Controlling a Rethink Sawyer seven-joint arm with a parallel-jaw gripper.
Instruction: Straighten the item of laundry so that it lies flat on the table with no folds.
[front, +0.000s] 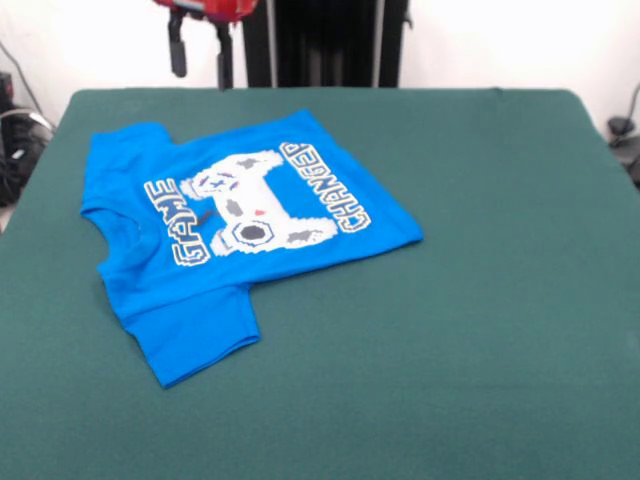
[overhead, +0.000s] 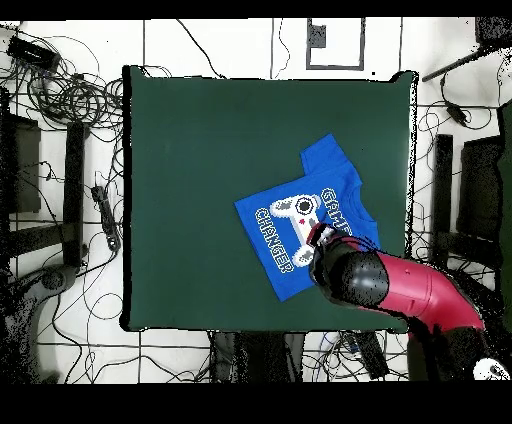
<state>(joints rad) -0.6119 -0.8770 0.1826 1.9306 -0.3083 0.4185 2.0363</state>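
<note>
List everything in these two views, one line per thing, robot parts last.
Shirt: one, bright blue with a white-and-grey controller print and GAME CHANGER lettering, lying print-up on the table's left part in the front view, skewed to the table's edges.
Table: one, dark green top, filling most of the front view.
Cables: many, black, on the white tiled floor around the table in the overhead view.
Pedestal: one, black, behind the table's far edge in the front view.
Arm: one, red and black, over the shirt's corner nearest the robot in the overhead view.
Gripper: one, black fingers apart, raised over the shirt, holding nothing.
</note>
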